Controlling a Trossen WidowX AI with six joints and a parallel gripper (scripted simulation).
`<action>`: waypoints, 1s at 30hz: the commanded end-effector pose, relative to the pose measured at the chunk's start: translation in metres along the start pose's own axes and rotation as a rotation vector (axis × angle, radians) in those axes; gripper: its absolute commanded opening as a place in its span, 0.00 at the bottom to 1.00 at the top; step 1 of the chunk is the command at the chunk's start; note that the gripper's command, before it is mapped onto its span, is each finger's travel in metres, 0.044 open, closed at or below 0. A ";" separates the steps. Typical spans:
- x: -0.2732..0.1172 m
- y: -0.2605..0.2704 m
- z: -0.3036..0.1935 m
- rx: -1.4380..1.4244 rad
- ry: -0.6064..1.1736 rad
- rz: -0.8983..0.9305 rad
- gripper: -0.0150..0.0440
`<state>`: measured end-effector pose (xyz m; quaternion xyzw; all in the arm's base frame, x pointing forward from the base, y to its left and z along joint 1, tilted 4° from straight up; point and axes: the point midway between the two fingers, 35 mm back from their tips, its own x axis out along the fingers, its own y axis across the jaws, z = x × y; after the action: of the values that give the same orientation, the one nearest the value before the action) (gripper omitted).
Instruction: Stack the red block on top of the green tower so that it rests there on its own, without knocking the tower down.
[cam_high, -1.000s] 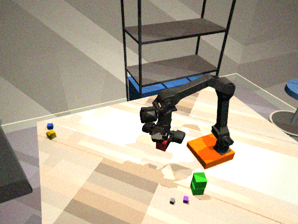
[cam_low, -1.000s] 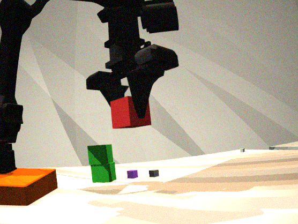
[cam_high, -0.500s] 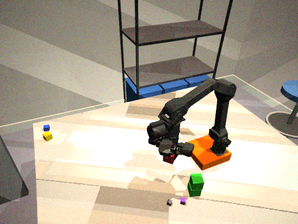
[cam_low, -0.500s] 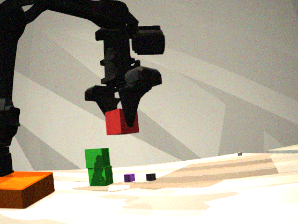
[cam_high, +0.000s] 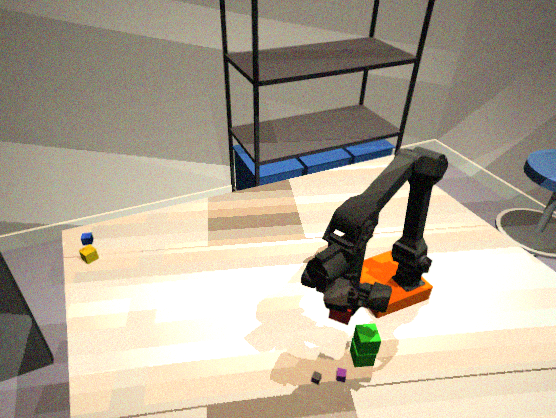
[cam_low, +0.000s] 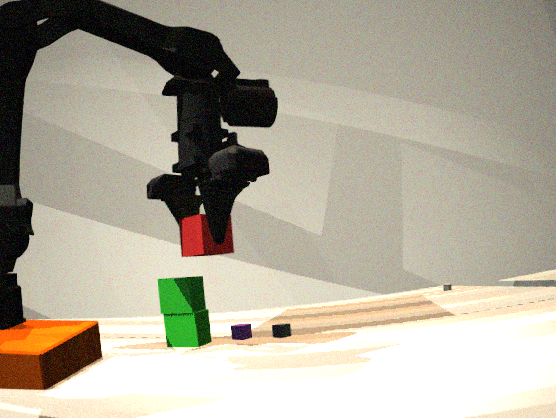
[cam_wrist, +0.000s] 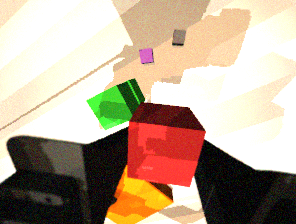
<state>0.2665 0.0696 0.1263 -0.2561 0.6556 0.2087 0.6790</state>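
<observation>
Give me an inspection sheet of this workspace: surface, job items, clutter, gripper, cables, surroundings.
Surface: pale wood-striped table, orange arm base on it.
Job's things: red block held in the air, above the green tower and off to one side; tower upright, two blocks.
Clutter: purple cube and dark cube near the tower; blue cube and yellow cube at the far corner.
Gripper: gripper shut on the red block.
Cables: nothing seen.
Surroundings: metal shelf, blue bins, blue stool.

On the pale wooden bench, the two-cube green tower stands just right of the orange base plate. In the exterior view, the small purple cube and small dark grey cube lie right of the tower. The black pincer grips the red cube-shaped block above the tower, apart from it and slightly right. In the top view, the small blue cube and small yellow cube sit together near the far left edge.
</observation>
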 end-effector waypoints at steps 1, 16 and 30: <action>0.003 0.020 0.000 0.004 0.010 -0.001 0.25; 0.001 0.066 0.002 0.004 0.011 -0.002 0.25; 0.025 0.066 0.001 0.004 0.011 -0.002 0.25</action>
<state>0.2304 0.1234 0.1096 -0.2547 0.6541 0.2081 0.6812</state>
